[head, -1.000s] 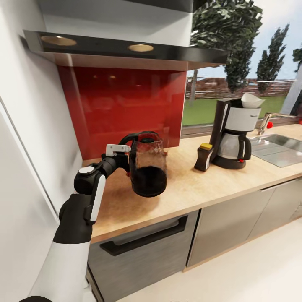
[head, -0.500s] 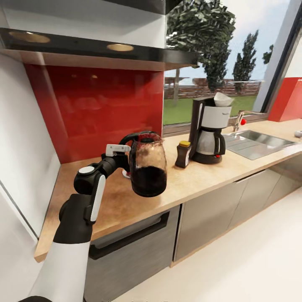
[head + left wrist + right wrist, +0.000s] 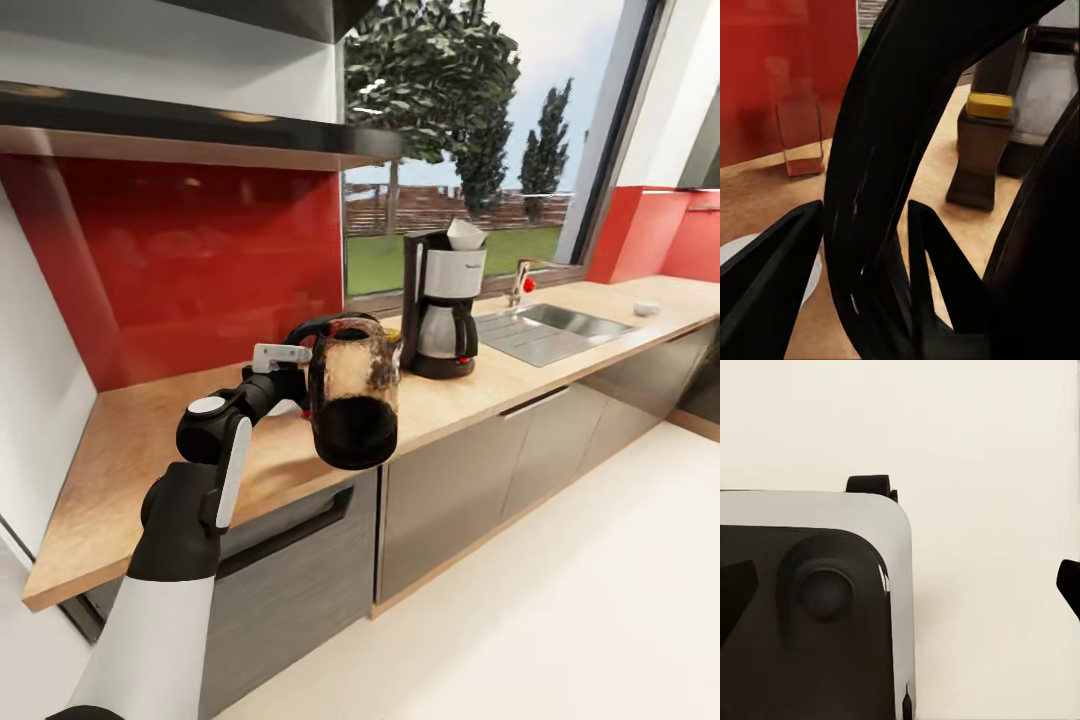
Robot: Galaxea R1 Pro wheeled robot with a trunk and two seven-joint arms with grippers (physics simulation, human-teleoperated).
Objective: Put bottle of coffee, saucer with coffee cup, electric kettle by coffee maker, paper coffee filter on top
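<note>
- Head view is showing the left gripper carrying the electric kettle by its black handle, with the kettle hanging in the air in front of the surface and well apart from the coffee maker.
- Left wrist view is showing the jaws closed around the handle, one dark finger lying on each side of it; gripping there is probably what is keeping the glass body upright and clear of the surface edge during the carry.
- A paper coffee filter is sitting on top of the coffee maker, and the bottle of coffee is standing just beside the machine, so the kettle is likely heading for a free spot next to it.
- Right gripper is pointing at pale floor beside the robot's own body; its jaws are standing wide apart and holding nothing.
</note>
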